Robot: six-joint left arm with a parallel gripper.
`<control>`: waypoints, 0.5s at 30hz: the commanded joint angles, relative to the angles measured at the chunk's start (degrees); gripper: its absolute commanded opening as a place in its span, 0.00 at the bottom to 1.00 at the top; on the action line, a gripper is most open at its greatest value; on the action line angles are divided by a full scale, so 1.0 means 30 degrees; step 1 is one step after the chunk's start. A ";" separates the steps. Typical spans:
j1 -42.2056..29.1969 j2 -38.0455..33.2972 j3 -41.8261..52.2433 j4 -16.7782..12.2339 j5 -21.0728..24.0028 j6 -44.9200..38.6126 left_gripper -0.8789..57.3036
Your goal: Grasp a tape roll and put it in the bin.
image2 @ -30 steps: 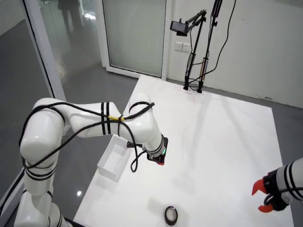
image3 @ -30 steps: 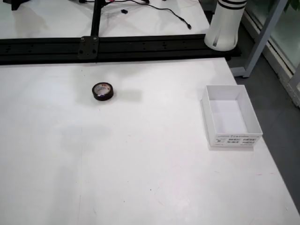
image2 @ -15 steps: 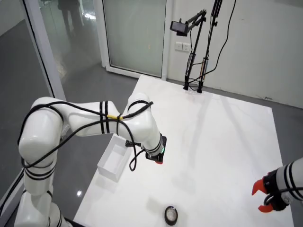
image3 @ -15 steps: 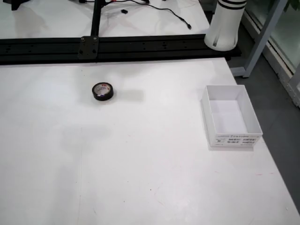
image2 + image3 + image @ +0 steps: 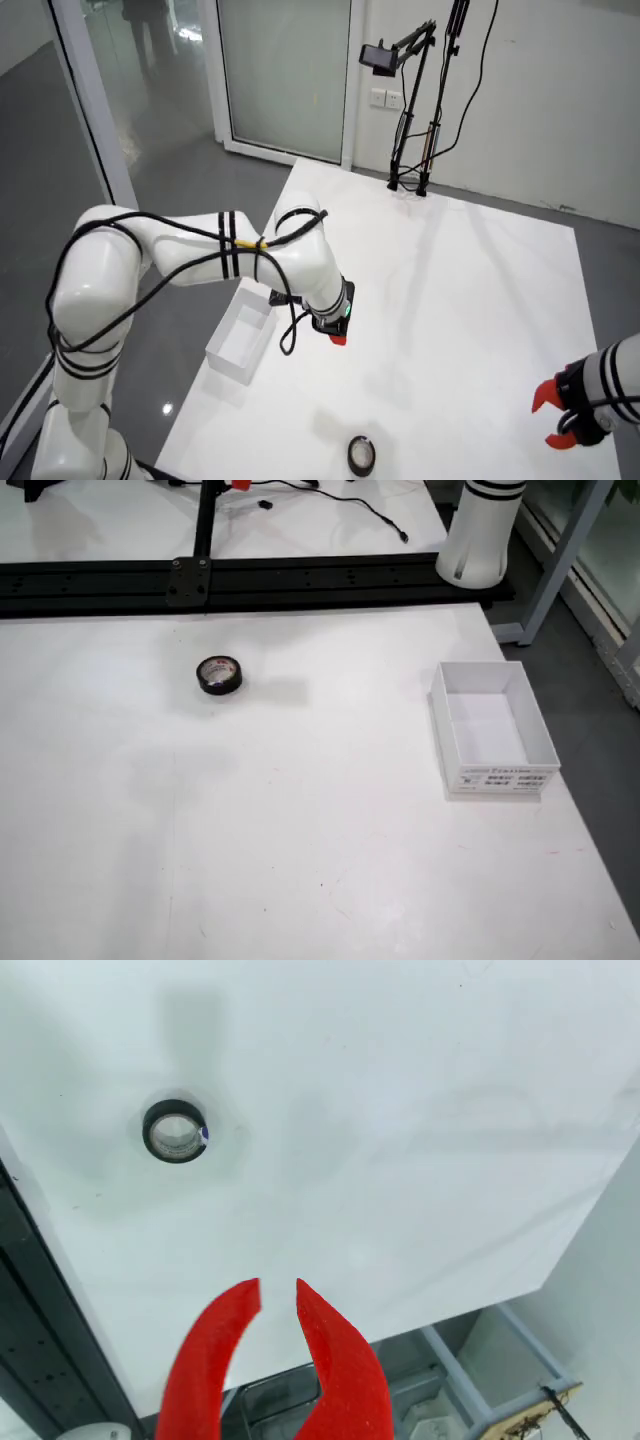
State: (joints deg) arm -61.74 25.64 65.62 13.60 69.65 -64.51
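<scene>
From the high room view I see the white table (image 5: 470, 300) filling most of the scene under my pincer (image 5: 338, 338), with grey floor and a glass door beyond its far edge and a black camera stand (image 5: 410, 110) at the far end, well apart from the pincer. My white arm (image 5: 200, 260) reaches in from the left of that view, and the white bin (image 5: 240, 335) sits on the table just beside the pincer on that same side, open-topped. A second arm's red claw (image 5: 560, 415) shows at the right edge. The tape roll (image 5: 175, 1131) lies flat on bare table, up and to the left of the red fingers (image 5: 215, 1360) in the gripper-mounted view, apart from them with nothing between. The fingertips stand a small gap apart, holding nothing.
</scene>
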 commanded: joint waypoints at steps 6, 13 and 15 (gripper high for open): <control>-0.0397 0.5516 -0.2098 -0.0723 -0.1773 -0.2081 0.28; -0.0661 0.6688 -0.2098 -0.0694 -0.2007 -0.3692 0.28; -0.0749 0.7010 -0.2098 -0.0665 -0.2125 -0.4278 0.28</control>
State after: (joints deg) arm -62.30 36.67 61.34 12.43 66.68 -68.51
